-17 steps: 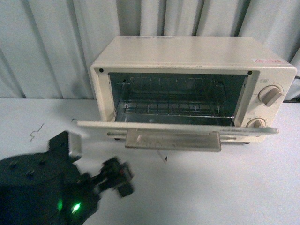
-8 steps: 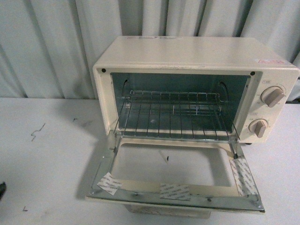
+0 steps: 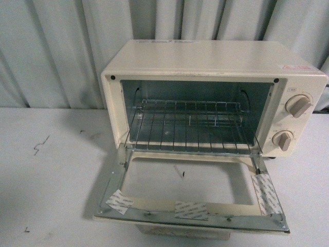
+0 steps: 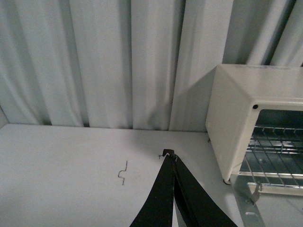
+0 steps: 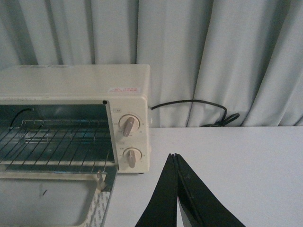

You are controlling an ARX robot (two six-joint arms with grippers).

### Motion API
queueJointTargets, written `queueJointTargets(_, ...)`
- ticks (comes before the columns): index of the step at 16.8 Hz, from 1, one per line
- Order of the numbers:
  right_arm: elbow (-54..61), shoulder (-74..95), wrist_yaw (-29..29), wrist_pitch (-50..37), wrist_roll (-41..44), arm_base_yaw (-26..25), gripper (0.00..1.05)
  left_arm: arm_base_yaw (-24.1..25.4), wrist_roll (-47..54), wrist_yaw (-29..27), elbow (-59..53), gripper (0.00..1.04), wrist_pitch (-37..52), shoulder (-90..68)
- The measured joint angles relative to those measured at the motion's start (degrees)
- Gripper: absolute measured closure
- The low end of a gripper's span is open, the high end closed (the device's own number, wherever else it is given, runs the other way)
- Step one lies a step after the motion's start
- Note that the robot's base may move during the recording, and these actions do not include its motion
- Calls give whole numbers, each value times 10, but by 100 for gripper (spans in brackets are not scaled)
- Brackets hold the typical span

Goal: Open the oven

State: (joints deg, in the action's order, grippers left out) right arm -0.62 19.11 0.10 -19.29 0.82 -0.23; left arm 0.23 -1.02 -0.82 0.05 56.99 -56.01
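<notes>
Starting nearest, the left claw [image 4: 169,157] is seen with its two dark fingers pressed together on nothing, and the right claw [image 5: 174,157] is likewise closed and empty. Both are held above the white surface [image 3: 46,195], well apart from the appliance. This is judged to be because no grip is called for with the door already down, so the task is taken as done.

The oven [image 3: 205,59] is found ahead of the left claw toward the robot's right, and ahead of the right claw toward the robot's left. It is thus set between the two and beyond both. Its door [image 3: 190,213] is met first. Being hinged at the lower edge, it is let down almost flat toward the claws. Its bar handle [image 3: 185,234] is tucked beneath the outer edge, and pale tape patches [image 3: 119,201] are shown on the inner frame.

Farther on, the wire rack [image 3: 190,128] is exposed inside the open cavity. Two knobs [image 3: 298,105] are carried on the front panel, on the right claw's side. Farthest back, a grey curtain [image 3: 51,51] is hung behind everything, and a black cable [image 5: 189,103] is laid along its foot.
</notes>
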Motion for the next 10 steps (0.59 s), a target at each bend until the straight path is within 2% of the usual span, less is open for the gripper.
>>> queueJointTargets(5,0,-64,0,64,0,0,103,-2,0,8,0,103,-213,219)
queueJointTargets(6,0,-74,0,74,0,0,103,-2,0,8,4,103,-287,271)
queueJointTargets(8,0,-92,0,93,0,0,103,-2,0,8,4,103,-332,323)
queueJointTargets(10,0,-177,-1,198,0,0,103,-2,0,7,4,103,-371,360)
